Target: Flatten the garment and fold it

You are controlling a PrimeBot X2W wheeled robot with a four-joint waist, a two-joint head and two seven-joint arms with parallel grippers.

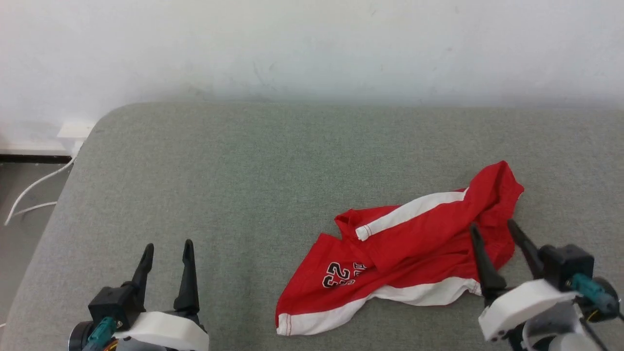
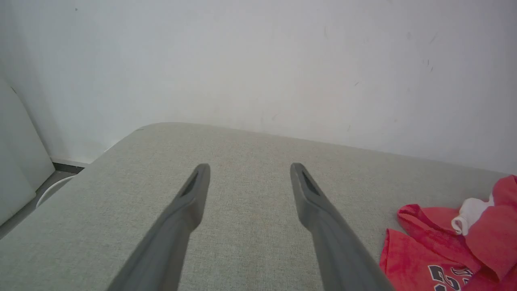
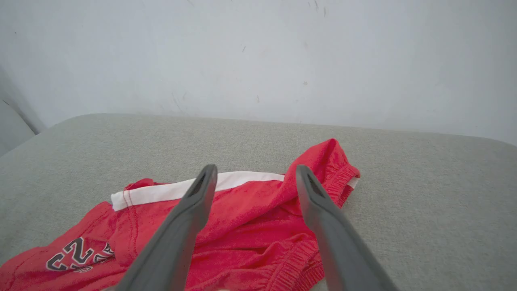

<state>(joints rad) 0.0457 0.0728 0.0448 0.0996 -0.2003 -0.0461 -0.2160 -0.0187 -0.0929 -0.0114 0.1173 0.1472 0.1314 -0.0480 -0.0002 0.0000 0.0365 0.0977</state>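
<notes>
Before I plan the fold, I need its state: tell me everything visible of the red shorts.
The red shorts look like soft knit, with broad white stripes and hems, a black-and-white 23 print and a gathered elastic waistband. They lie crumpled, partly folded over themselves, on the right of the grey fabric surface. The open right end effector is over their right end; contact is unclear.

On my feed the left gripper (image 1: 168, 244) and right gripper (image 1: 492, 225) look identical: two long, black, tapering fingers (image 1: 187, 278) on a black block (image 1: 114, 304), a curved white shell (image 1: 524, 302) behind it, and a teal plug (image 1: 587, 287) at the side. Close up, the fingers are matte grey with a slot near each tip.
</notes>
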